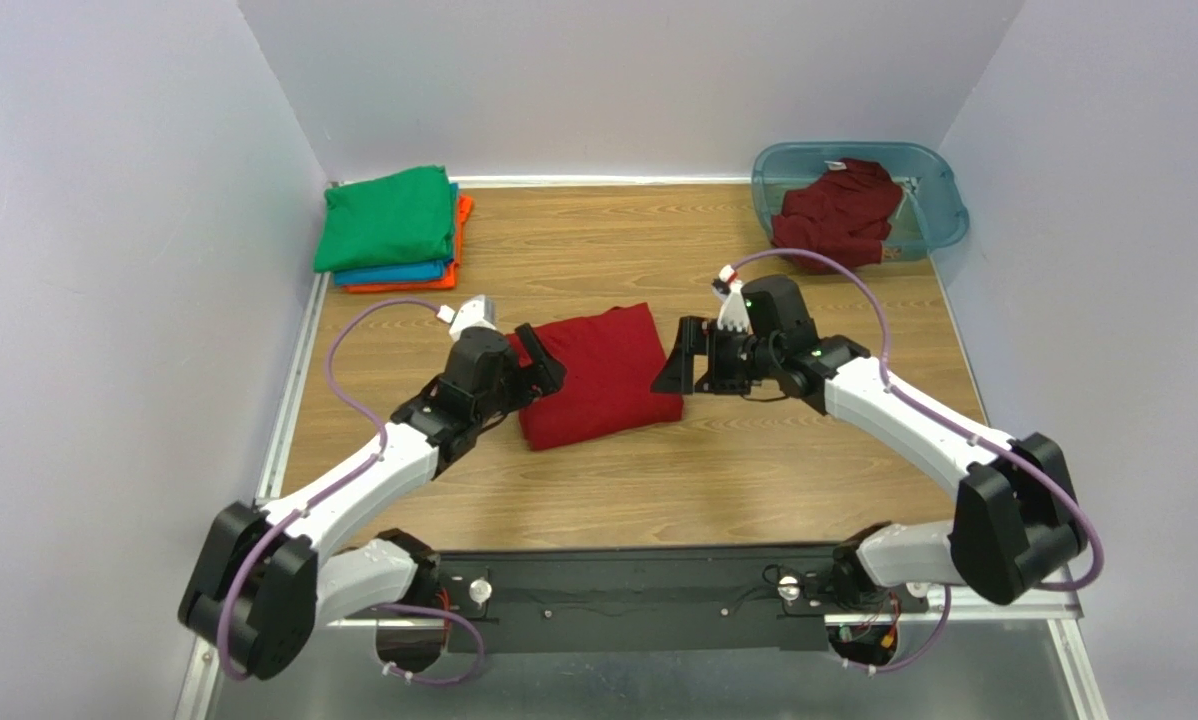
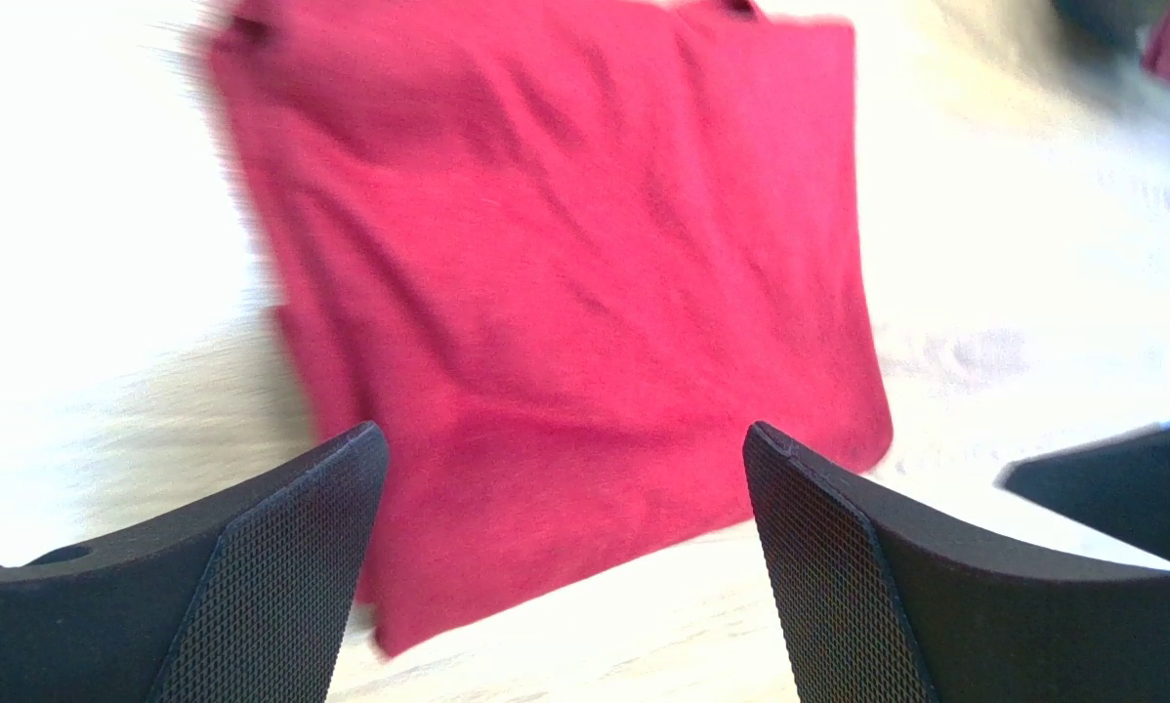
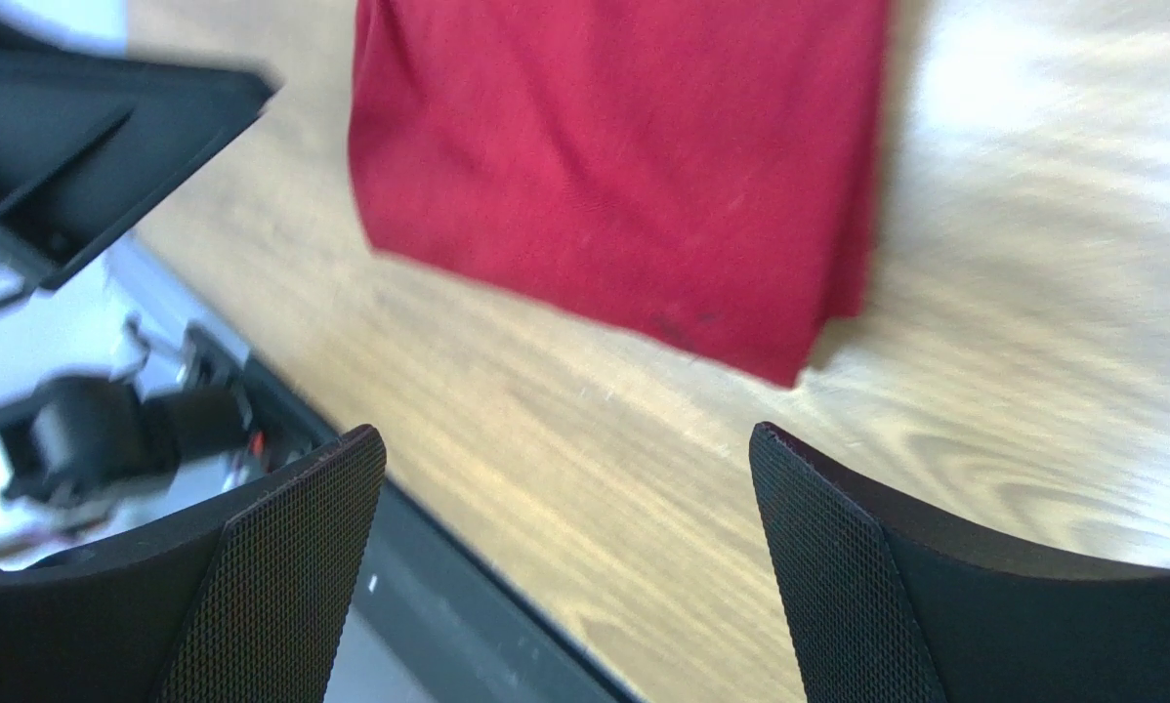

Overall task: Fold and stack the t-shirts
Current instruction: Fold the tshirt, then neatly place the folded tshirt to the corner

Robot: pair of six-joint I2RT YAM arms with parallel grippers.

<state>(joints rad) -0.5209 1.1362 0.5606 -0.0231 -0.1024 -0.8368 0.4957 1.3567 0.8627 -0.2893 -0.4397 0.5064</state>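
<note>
A folded dark red t-shirt (image 1: 602, 375) lies flat in the middle of the table; it also shows in the left wrist view (image 2: 562, 279) and the right wrist view (image 3: 620, 161). My left gripper (image 1: 538, 365) is open and empty at its left edge. My right gripper (image 1: 686, 360) is open and empty just off its right edge. A stack of folded shirts stands at the back left: green (image 1: 387, 219) on top, blue (image 1: 395, 275) under it, orange (image 1: 458, 225) at the bottom. A second dark red t-shirt (image 1: 841, 210) lies crumpled in the tub.
The translucent teal plastic tub (image 1: 939, 192) sits at the back right corner. White walls close the table on the left, back and right. The black base rail (image 1: 635, 593) of the arms runs along the near edge.
</note>
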